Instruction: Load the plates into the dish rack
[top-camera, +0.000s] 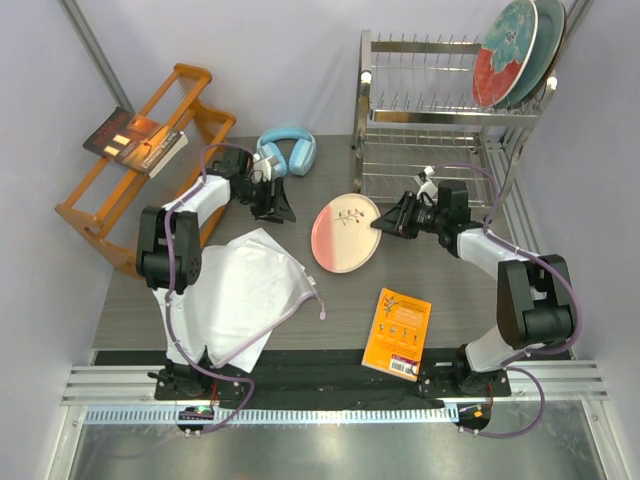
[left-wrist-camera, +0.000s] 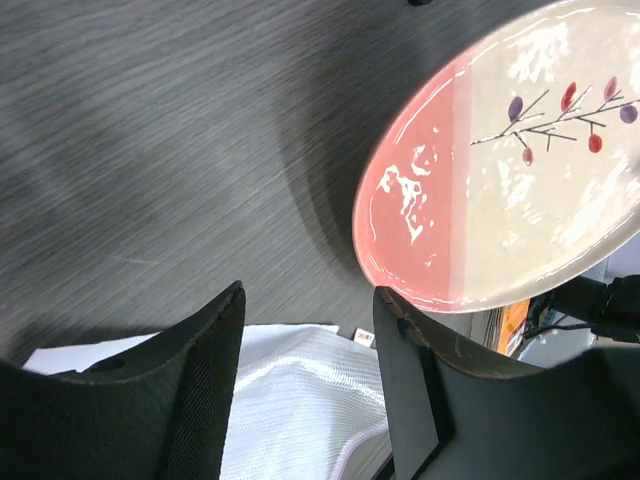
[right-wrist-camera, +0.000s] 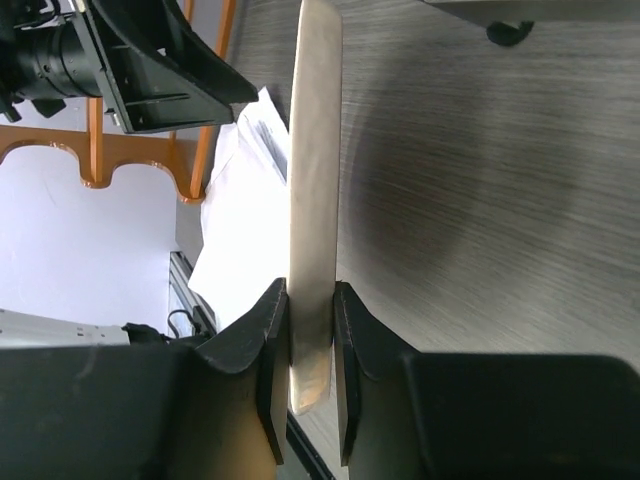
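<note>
My right gripper (top-camera: 388, 223) is shut on the right rim of the pink-and-cream plate with a sprig (top-camera: 345, 232), holding it tilted above the table; the right wrist view shows the plate edge-on (right-wrist-camera: 315, 190) between the jaws. In the left wrist view the plate (left-wrist-camera: 520, 190) hangs at the upper right. My left gripper (top-camera: 281, 214) is open and empty, left of the plate. The silver wire dish rack (top-camera: 440, 120) stands at the back right, with the teal-and-red patterned plate (top-camera: 503, 52) and another plate (top-camera: 548, 30) behind it upright in its upper tier. The fourth plate is out of view.
Light blue headphones (top-camera: 288, 152) lie at the back centre. An orange wooden slatted rack (top-camera: 140, 160) with books stands at the back left. A white mesh bag (top-camera: 250, 290) lies front left; it also shows in the left wrist view (left-wrist-camera: 290, 400). An orange booklet (top-camera: 397, 333) lies front right.
</note>
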